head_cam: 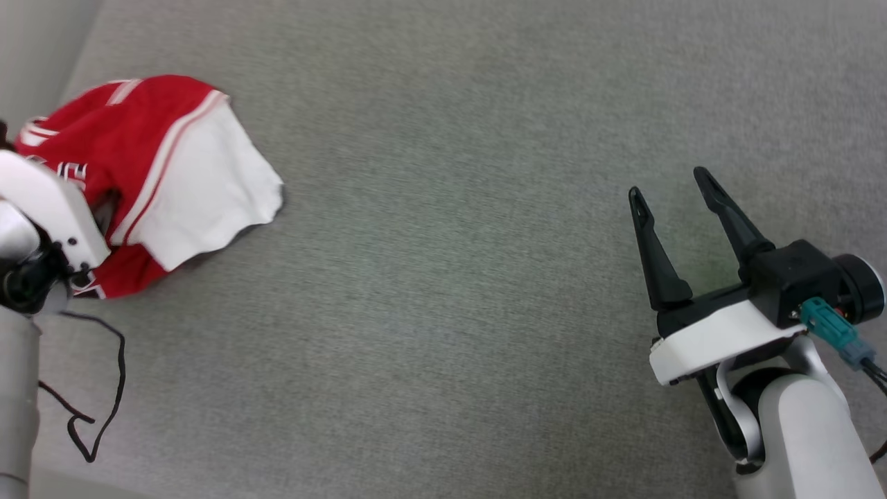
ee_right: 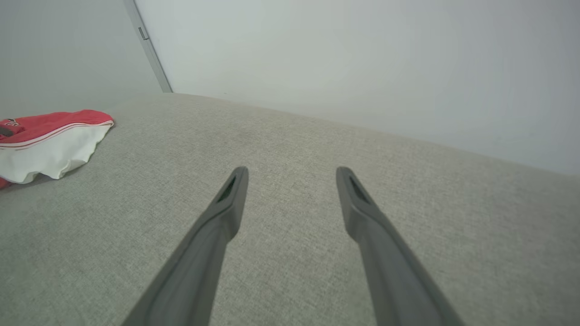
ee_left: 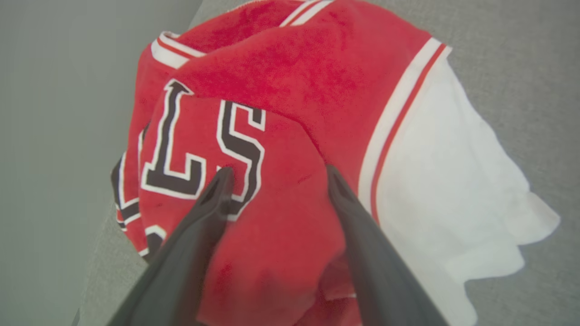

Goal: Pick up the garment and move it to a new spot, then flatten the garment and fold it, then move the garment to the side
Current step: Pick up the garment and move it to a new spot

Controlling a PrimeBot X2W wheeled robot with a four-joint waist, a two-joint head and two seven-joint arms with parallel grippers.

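The garment (head_cam: 149,138), a red shirt with a white sleeve and striped trim, lies crumpled at the far left of the grey fabric surface (head_cam: 450,277). Black white-outlined letters show on the garment (ee_left: 294,81) in the left wrist view. My left gripper (ee_left: 277,170) is open, its two fingers spread just above the red cloth. In the head view its pale wrist (head_cam: 48,208) covers the shirt's left part. My right gripper (head_cam: 669,184) hovers open and empty at the right, far from the garment (ee_right: 50,136).
A loose black cable (head_cam: 104,388) hangs by the left arm at the lower left. The surface's left edge (head_cam: 69,62) runs just beside the shirt. A pale wall (ee_right: 362,59) stands behind the surface's far edge.
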